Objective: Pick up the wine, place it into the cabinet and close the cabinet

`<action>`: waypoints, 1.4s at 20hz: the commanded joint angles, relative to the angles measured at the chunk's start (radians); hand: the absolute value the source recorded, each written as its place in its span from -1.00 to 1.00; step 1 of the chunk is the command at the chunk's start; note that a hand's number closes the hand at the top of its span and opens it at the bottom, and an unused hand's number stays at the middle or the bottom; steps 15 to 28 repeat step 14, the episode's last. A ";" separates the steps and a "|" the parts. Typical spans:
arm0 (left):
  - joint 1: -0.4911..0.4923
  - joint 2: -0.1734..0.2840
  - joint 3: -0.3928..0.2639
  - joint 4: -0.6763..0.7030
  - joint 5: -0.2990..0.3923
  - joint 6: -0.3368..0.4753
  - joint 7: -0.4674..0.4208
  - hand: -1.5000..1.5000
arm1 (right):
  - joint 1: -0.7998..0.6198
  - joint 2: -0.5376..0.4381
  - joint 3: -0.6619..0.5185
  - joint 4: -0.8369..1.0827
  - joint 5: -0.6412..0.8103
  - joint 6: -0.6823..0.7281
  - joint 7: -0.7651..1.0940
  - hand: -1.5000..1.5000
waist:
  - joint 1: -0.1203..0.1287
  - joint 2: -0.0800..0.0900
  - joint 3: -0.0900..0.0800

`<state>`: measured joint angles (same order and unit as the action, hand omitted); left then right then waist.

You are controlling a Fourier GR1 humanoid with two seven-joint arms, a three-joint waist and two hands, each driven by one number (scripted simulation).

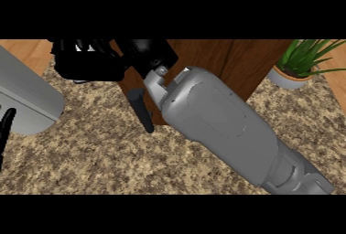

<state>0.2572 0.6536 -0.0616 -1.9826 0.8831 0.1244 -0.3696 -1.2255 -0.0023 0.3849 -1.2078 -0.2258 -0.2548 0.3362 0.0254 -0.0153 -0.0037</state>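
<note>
Right hand [152,55] is seen at far centre on a long grey forearm [223,123] running up from the near right; whether its fingers are open or curled cannot be told, nor what is touched. It lies against the wooden cabinet [223,59]. A dark slim handle [140,109] points near-right. Wine is not made out. No writing is readable. A potted plant [300,64] stands far right on the speckled table [101,155].
</note>
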 commanded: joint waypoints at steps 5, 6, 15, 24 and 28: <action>0.000 -0.028 -0.018 0.006 -0.038 -0.001 0.002 -1.00 | 0.056 -0.059 -0.058 0.190 0.044 0.056 -0.164 1.00 | -0.003 0.025 0.003; -0.002 -0.031 -0.018 0.011 -0.030 -0.006 0.007 -1.00 | -0.002 -0.068 -0.085 0.218 0.045 0.056 -0.148 1.00 | 0.003 0.026 0.002; -0.033 -0.031 -0.015 -0.017 -0.037 0.035 0.044 -1.00 | 0.024 -0.103 -0.075 0.254 0.071 0.092 -0.193 1.00 | 0.004 0.029 0.002; -0.033 -0.031 -0.015 -0.017 -0.037 0.035 0.044 -1.00 | 0.024 -0.103 -0.075 0.254 0.071 0.092 -0.193 1.00 | 0.004 0.029 0.002; -0.033 -0.031 -0.015 -0.017 -0.037 0.035 0.044 -1.00 | 0.024 -0.103 -0.075 0.254 0.071 0.092 -0.193 1.00 | 0.004 0.029 0.002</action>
